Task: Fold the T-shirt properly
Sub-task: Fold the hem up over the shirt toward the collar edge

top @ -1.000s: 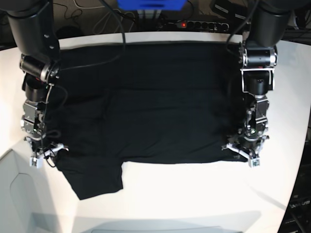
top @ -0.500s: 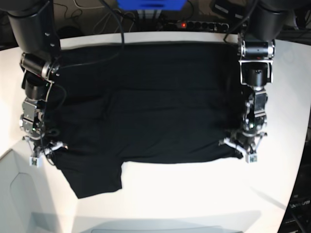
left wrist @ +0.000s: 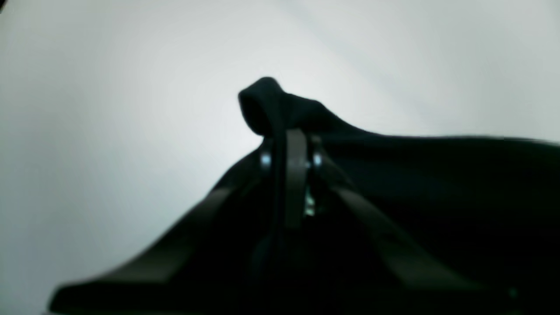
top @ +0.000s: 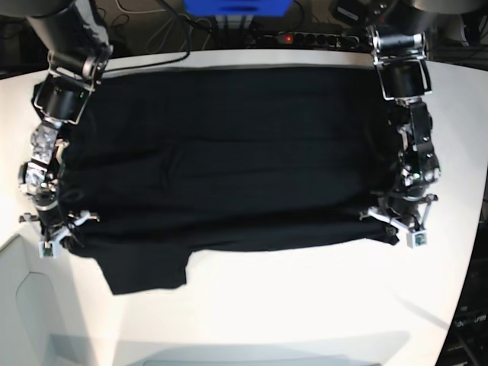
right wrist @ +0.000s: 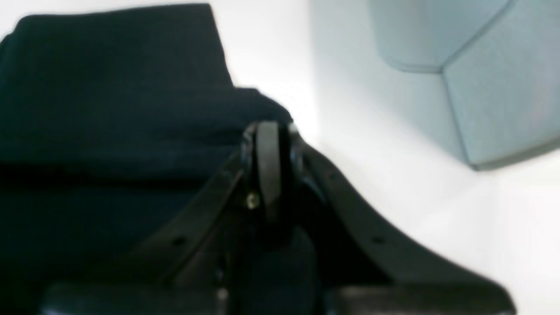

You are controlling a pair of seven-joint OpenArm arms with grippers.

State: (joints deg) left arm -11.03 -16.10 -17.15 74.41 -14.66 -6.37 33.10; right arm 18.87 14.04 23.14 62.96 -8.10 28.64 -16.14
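At four and eight o'clock on the white worktop (top: 305, 305), your left hand (top: 402, 227) and right hand (top: 55, 232) pinch the near edge of the spread shirt (top: 229, 152); raise both evenly, keeping it taut.

Lit brightly and evenly from above, with glare washing out the glossy white tabletop (top: 305, 305). Lost nearly all fold detail in the large plain black cloth T-shirt (top: 229, 152). Blurred softly throughout both wrist views, close parts most. Curved slightly at the base view's edges.
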